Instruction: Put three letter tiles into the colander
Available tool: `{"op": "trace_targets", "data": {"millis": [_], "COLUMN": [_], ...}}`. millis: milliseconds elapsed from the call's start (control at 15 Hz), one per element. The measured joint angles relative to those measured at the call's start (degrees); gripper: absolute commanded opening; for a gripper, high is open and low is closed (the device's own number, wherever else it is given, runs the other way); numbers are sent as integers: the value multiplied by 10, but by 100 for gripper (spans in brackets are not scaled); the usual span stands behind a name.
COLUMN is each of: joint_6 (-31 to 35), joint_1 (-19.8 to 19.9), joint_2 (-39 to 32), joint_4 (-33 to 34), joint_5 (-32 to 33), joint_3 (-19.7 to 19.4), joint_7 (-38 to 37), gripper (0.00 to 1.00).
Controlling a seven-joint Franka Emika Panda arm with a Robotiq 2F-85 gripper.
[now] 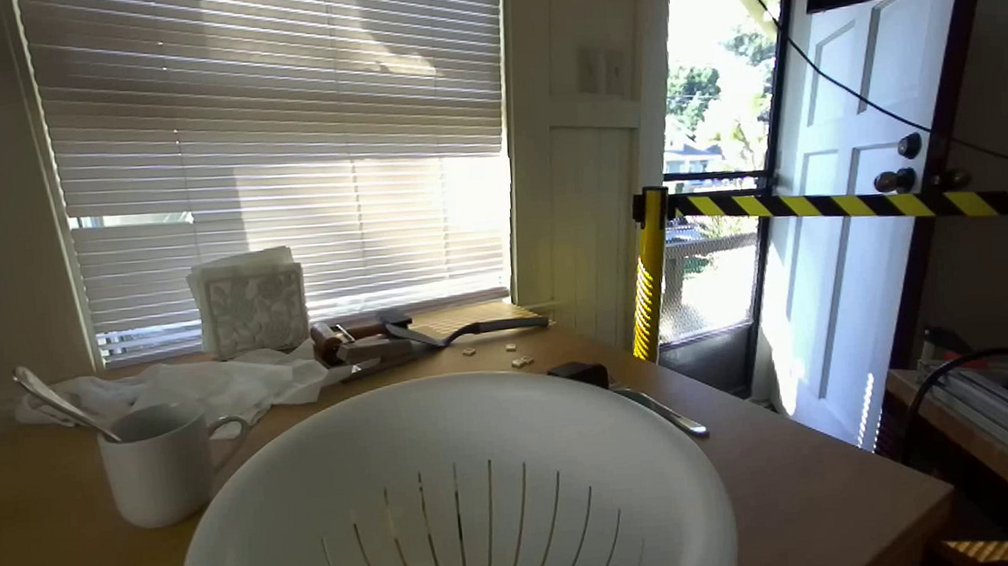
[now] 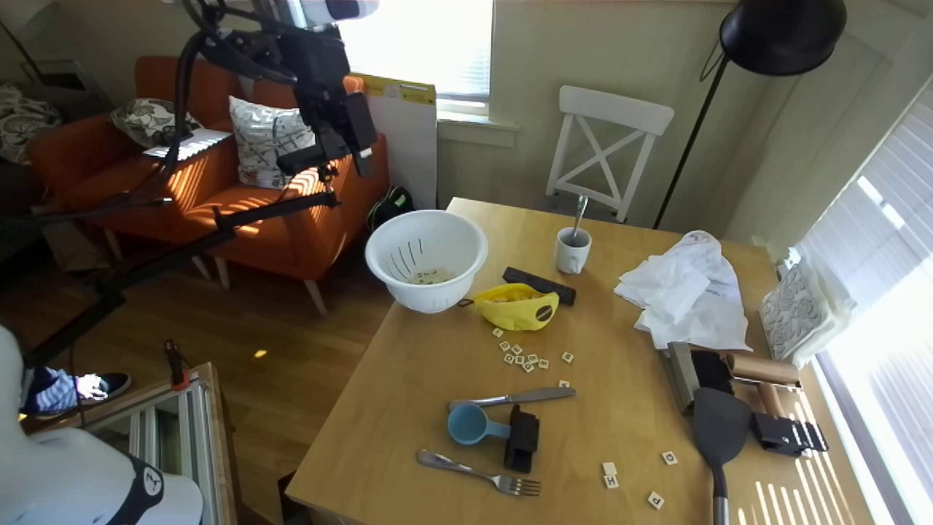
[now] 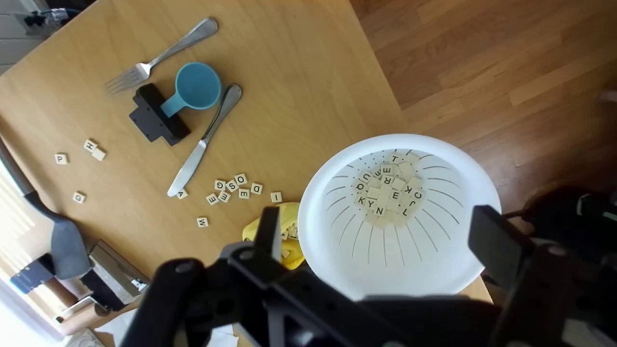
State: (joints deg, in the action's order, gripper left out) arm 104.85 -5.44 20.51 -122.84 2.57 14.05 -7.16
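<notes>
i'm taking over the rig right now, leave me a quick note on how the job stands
Gripper: open, holding nothing, clear of the table.
Colander: at the table's edge, well over three tiles inside.
Other tiles: loose on the table, more in the yellow pouch beside the colander.
Done: tiles are in, but I can't tell whether the job's three are among them.
Left: probably nothing if they are; otherwise, add from the loose ones.

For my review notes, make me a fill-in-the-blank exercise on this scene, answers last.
The gripper is ____, not shut.
The white colander holds a pile of letter ____.
The pouch beside it is coloured ____.
The measuring cup lies between the knife and the ____.
Missing words: open; tiles; yellow; fork.
</notes>
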Motion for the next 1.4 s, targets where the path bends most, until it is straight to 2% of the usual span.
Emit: {"op": "trace_targets", "data": {"millis": [267,733,1067,1400], "joint_6": [20,193,309,316], "joint_1": [6,59,69,66], "joint_2": [-2,-53,-129,-137], "joint_4": [-9,-77,-106,-105], "joint_5": [0,17,56,59], "joint_3": [-14,-45,-48,-52], "joint_7": [-40,-176,-255,-258], "gripper": [100,100,100,100]}}
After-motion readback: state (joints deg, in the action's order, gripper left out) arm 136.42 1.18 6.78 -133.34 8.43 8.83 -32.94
